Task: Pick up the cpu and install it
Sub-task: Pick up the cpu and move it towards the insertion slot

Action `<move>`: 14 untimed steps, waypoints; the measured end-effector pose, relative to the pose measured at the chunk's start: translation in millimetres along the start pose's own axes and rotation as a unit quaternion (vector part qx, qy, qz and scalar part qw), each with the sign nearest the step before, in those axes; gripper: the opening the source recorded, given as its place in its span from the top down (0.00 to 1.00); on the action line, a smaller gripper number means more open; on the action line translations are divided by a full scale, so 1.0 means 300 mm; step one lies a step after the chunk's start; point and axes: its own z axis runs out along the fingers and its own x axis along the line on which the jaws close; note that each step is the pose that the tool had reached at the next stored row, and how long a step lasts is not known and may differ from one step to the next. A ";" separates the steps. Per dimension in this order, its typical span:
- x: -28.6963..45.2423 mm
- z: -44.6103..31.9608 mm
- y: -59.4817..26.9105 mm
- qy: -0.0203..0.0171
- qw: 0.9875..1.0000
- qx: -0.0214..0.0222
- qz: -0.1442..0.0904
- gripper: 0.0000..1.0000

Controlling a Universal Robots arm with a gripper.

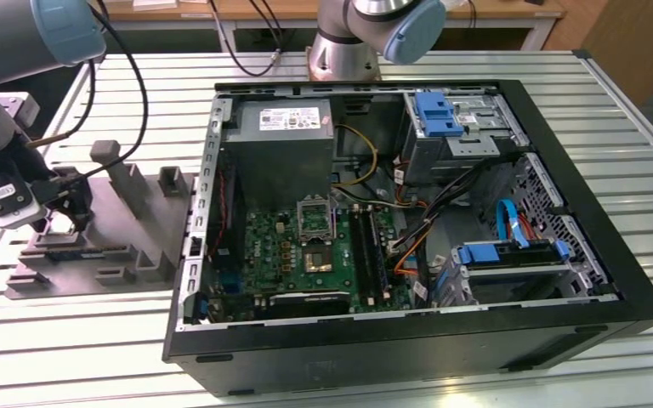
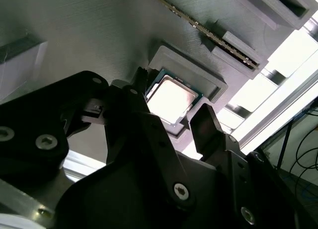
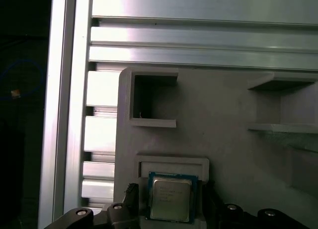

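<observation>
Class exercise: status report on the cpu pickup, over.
Gripper open, straddling cpu. Cpu seated in grey fixture pocket, not lifted. No obstruction seen.

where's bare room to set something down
Bare table slats: the exterior view's lower left, in front of grey fixture and left of computer case, and that view's right of the case. Crowded: the fixture, where the claw straddles the cpu, and inside the case.

A slatted aluminium table (image 1: 633, 170) spans the exterior view, its pale slats catching bright glare. Behind it stands a wooden desk (image 1: 190, 10) with white legs, beside a brown wooden panel (image 1: 644, 51).
</observation>
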 end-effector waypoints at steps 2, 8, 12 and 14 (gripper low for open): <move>0.000 -0.001 0.000 0.000 1.000 0.000 0.000 0.38; 0.000 -0.001 0.000 0.000 1.000 0.000 0.000 0.40; 0.000 -0.001 0.000 0.000 1.000 0.000 0.000 0.47; 0.000 -0.001 0.000 0.000 1.000 0.000 0.000 0.49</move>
